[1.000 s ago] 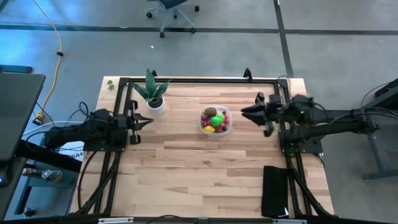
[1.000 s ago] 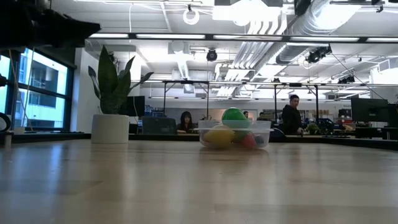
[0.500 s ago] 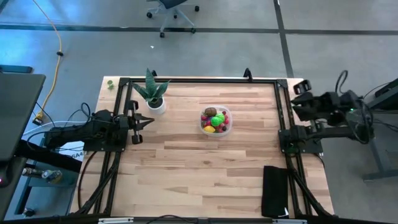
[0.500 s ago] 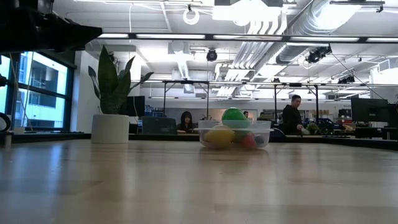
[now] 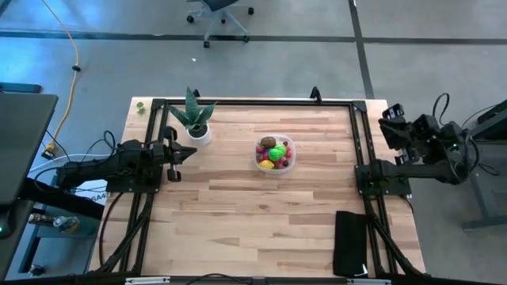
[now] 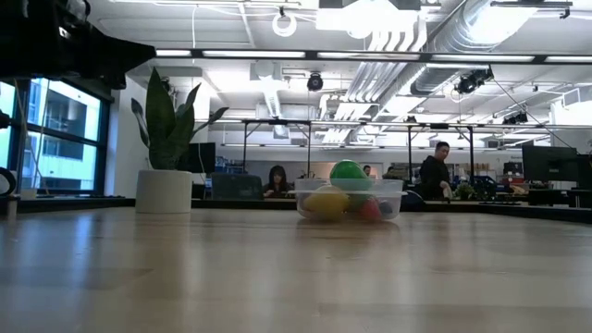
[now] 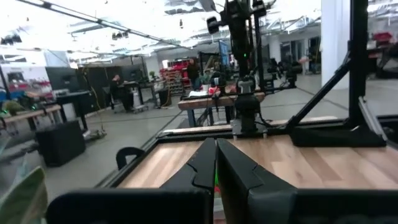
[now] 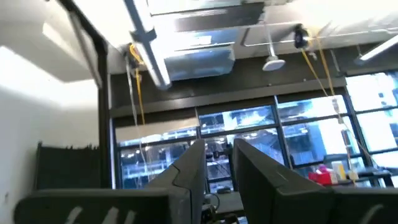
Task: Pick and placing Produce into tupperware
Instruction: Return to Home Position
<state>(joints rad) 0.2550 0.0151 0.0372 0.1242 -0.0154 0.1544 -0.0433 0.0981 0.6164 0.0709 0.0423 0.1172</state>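
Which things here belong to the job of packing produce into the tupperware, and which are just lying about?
Job: produce, inside the tupperware; left gripper at the table's left side; right gripper off its right edge.
Lying about: potted plant; black pad.

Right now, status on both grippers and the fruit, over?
Left gripper shut, empty, beside the plant pot. Right gripper open, empty, tilted up past the table's right edge. Fruit in clear container. Nothing blocking.
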